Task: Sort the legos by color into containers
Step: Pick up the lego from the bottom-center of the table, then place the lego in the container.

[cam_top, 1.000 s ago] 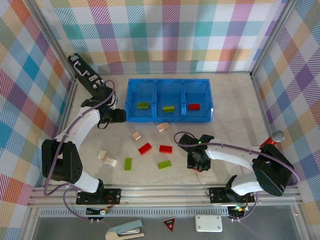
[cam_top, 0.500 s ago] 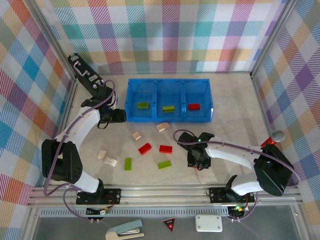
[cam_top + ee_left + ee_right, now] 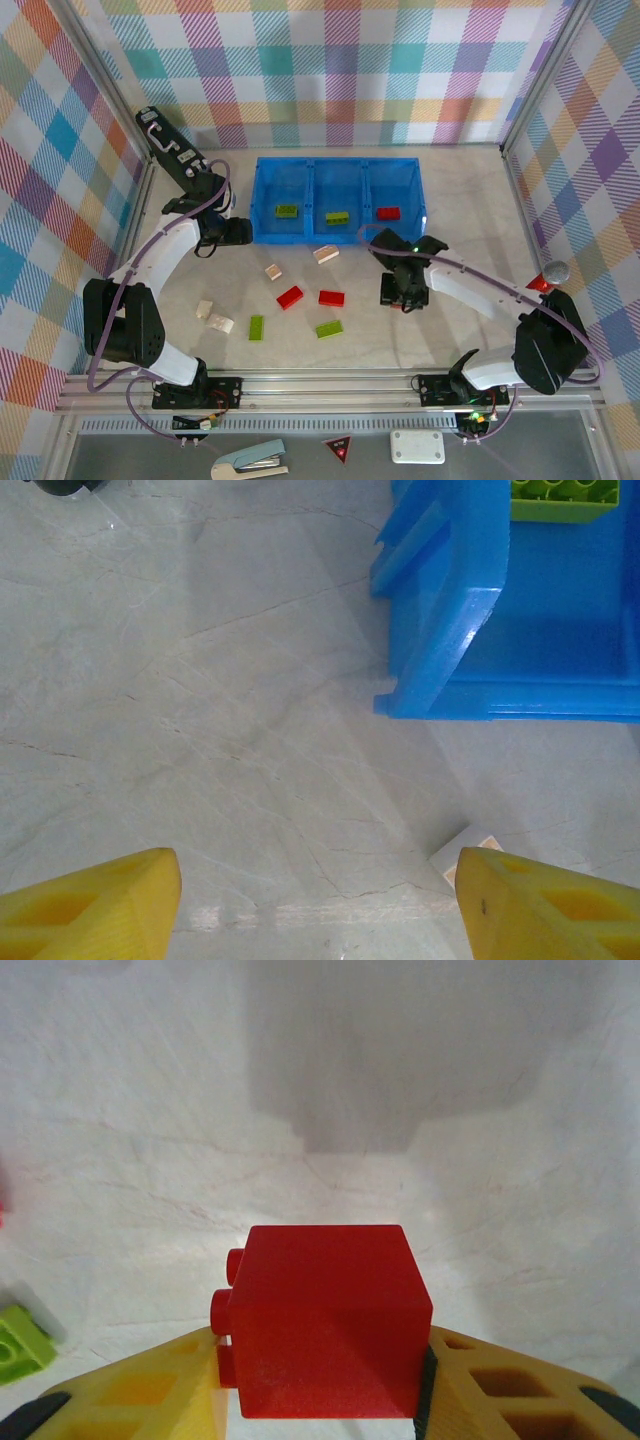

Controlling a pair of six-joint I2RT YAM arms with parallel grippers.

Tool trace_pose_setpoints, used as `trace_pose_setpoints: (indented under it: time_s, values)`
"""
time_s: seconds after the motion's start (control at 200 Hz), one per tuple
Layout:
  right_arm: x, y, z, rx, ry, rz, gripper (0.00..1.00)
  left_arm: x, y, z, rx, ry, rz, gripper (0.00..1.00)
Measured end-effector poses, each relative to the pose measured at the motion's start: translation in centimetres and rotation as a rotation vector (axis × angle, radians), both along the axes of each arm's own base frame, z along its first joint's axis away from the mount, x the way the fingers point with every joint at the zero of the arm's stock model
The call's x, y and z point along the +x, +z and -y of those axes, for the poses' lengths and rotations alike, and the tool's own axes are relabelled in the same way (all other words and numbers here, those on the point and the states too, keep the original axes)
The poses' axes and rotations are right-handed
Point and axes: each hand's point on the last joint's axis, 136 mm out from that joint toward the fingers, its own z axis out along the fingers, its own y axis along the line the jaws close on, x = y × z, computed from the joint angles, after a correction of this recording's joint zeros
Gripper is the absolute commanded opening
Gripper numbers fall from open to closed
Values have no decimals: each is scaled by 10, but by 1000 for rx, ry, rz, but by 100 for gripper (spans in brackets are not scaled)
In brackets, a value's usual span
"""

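My right gripper [image 3: 404,297] is shut on a red lego [image 3: 325,1320] and holds it above bare table, a short way in front of the blue tray's [image 3: 338,239] right container. The left and middle containers each hold a green lego [image 3: 287,211] [image 3: 337,217], and the right one holds a red lego [image 3: 388,213]. Loose on the table lie two red legos [image 3: 290,296] [image 3: 331,298], two green ones [image 3: 257,327] [image 3: 329,329] and several cream ones [image 3: 273,271] [image 3: 325,254] [image 3: 212,317]. My left gripper [image 3: 243,232] [image 3: 318,910] is open beside the tray's left end [image 3: 450,650], with nothing between its fingers.
A black case [image 3: 160,138] lies at the back left by the plaid wall. The metal rail [image 3: 320,385] runs along the near edge. Below it sit a red triangle sticker [image 3: 338,449], a white box [image 3: 417,446] and a grey tool [image 3: 250,462].
My right gripper has moved away from the near edge and a little to the right, toward the tray, carrying the red lego. The left arm has stayed still.
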Motion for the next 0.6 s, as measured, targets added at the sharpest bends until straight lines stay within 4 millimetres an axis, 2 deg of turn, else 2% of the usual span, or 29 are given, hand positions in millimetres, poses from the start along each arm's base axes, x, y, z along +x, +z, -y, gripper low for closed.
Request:
trace_pose_setpoints:
  time_s: [0.255,0.6]
  values:
    - [50,34,4,33,13,73,46,0,3,0,-2,0,10,72]
    - [124,51,7,52,54,96,46,-1,4,0,-2,0,13,72]
